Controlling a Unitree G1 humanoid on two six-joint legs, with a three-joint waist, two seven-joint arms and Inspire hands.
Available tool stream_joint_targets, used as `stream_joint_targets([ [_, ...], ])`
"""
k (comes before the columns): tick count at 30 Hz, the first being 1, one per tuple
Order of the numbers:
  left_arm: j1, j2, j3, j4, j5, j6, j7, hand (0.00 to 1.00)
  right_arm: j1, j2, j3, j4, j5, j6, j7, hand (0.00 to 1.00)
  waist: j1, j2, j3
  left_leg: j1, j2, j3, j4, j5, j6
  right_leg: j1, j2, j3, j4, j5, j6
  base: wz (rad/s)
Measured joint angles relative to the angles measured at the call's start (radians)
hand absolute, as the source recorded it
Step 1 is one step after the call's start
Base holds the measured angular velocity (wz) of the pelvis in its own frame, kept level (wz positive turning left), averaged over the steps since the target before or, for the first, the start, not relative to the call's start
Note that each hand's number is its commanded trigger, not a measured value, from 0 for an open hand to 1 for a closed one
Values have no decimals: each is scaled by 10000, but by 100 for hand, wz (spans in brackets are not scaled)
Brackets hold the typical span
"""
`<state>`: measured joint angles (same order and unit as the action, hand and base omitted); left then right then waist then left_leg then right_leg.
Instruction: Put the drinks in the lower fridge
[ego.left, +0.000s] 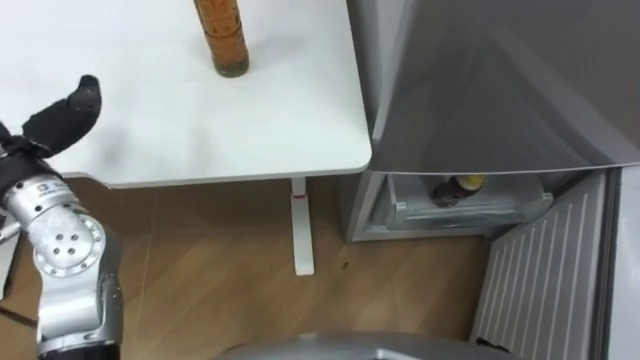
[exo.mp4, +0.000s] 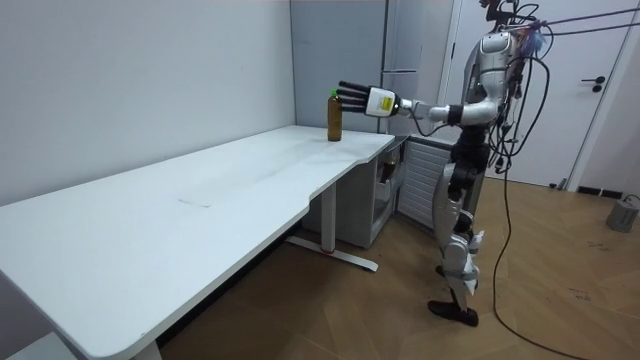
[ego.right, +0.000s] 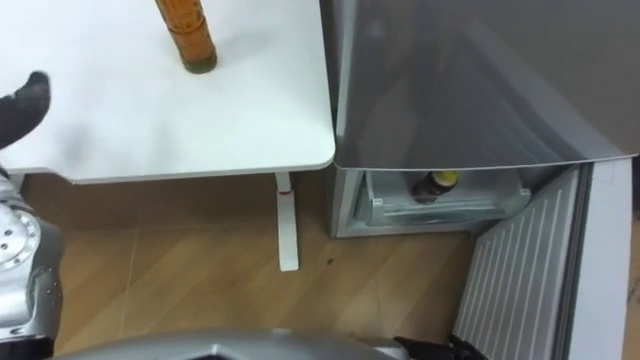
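Observation:
A brown drink bottle (ego.left: 222, 40) (ego.right: 188, 35) stands upright on the white table (ego.left: 280, 120), near the far edge of the view. In the room view it shows a green cap (exo.mp4: 335, 117). My left hand (ego.left: 65, 115) (exo.mp4: 352, 97) reaches out over the table on a straight arm, fingers straight and open, holding nothing. It hangs to the left of the bottle and apart from it. The lower fridge compartment (ego.left: 470, 205) is open, and a second bottle with a yellow cap (ego.left: 455, 190) (ego.right: 432, 185) lies in its drawer.
The grey fridge body (ego.left: 500, 80) stands right against the table's end. Its lower door (ego.left: 545, 270) swings open toward me at the right. A white table leg (ego.left: 300, 225) stands on the wooden floor between the table and the fridge.

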<state>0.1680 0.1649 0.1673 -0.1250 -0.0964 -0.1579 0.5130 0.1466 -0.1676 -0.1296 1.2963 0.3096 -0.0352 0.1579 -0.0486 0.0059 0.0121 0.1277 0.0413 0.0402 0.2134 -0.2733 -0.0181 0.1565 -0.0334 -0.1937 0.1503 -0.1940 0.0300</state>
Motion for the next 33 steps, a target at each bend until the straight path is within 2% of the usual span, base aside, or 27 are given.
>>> stream_joint_targets([
  [4,-214,88,-558,-25,774,-4,-668,0,36,-2,-15,10,5,-227,7,0,-168,56,-18,29,-1,4,15,2,1,9,-1,28,-1,0,0,-2],
  [8,-219,92,-701,-14,754,-2,-1197,0,-61,-3,-16,154,8,-290,84,0,-386,50,-17,69,-1,6,-1,11,5,21,2,60,2,0,1,-3],
  [12,-217,82,-960,213,665,23,-1821,0,-91,-1,-15,305,0,-284,170,0,-364,-25,-11,159,-2,91,-29,13,8,52,3,159,8,0,0,-6],
  [14,-218,79,-965,316,569,221,-2236,0,-81,-1,-15,314,2,-279,261,0,-372,-47,-14,179,-2,138,-29,13,9,50,3,210,17,1,0,-7],
  [18,-221,79,-959,368,178,365,-2571,0,-92,0,-29,314,26,-270,282,0,-419,-25,-13,197,-2,154,-23,20,21,36,8,271,43,9,-10,-4],
  [22,-361,80,-909,690,31,520,-2666,0,-109,-7,-125,291,23,-66,279,0,-544,27,-16,194,-1,149,-22,21,23,15,10,274,77,10,-12,0],
  [27,-729,80,-926,1387,-95,902,-2685,0,-121,-62,-194,318,-20,96,279,0,-674,70,-24,225,-1,149,-87,25,29,16,17,322,87,10,-12,0],
  [30,-941,82,-913,1663,-570,1153,-2689,0,-140,-138,-218,398,-57,232,248,0,-797,83,-18,237,-1,174,-67,26,30,9,31,463,89,10,-12,-5],
  [33,-1032,82,-917,1670,-1437,1353,-2837,0,-141,-205,-209,412,-357,526,9,0,-881,114,-1,308,7,377,-65,26,31,-6,34,572,93,10,-12,-16],
])
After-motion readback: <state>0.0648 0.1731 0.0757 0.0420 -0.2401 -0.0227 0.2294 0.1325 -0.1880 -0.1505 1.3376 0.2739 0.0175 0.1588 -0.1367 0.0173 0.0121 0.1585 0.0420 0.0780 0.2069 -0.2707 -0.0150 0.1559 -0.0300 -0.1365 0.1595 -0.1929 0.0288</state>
